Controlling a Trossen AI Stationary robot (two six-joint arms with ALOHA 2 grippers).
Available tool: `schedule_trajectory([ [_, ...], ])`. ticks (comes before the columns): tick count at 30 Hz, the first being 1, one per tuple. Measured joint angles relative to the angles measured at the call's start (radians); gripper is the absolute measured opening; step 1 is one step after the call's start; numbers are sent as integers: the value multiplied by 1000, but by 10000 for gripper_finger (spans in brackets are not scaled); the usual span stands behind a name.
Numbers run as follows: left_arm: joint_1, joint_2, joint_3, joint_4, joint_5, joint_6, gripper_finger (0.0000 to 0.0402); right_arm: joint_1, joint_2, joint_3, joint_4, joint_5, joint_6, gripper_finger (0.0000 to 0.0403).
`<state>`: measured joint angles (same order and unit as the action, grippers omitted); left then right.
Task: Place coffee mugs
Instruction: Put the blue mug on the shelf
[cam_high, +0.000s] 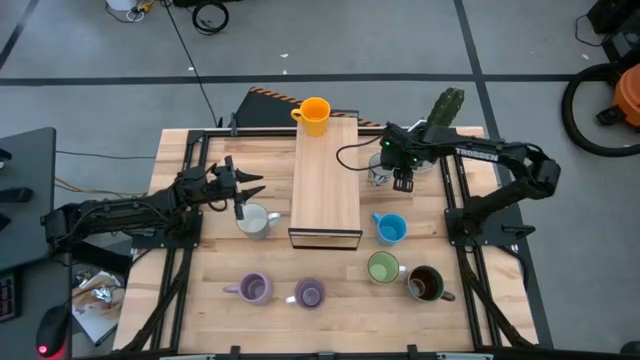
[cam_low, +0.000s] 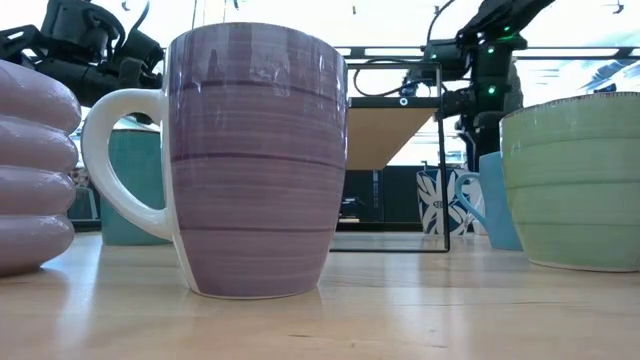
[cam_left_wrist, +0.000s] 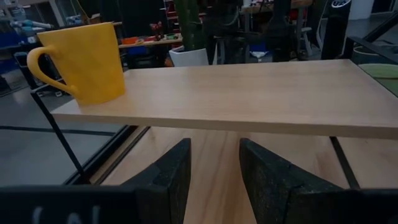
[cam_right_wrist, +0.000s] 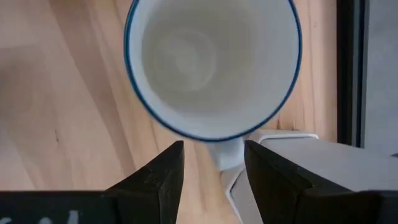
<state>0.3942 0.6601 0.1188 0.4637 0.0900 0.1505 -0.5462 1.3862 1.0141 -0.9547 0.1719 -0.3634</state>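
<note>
Orange mug stands on the far end of the raised wooden shelf mid-table. Left tool, parted with nothing between its fingers, hangs beside the plain white mug. Right tool hovers directly over the patterned white mug, blue-rimmed, fingers apart and gripping nothing; the mug's handle lies between them. Blue mug, green mug, brown mug and two purple mugs sit on the table.
</note>
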Motion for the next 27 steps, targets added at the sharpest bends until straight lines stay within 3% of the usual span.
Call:
schedule_trajectory([
  [12,0,0,0,-18,0,19,142,-9,68,17,-25,-138,52,174],
  [27,0,0,0,-62,0,18,142,-25,57,-44,77,-148,275,174],
])
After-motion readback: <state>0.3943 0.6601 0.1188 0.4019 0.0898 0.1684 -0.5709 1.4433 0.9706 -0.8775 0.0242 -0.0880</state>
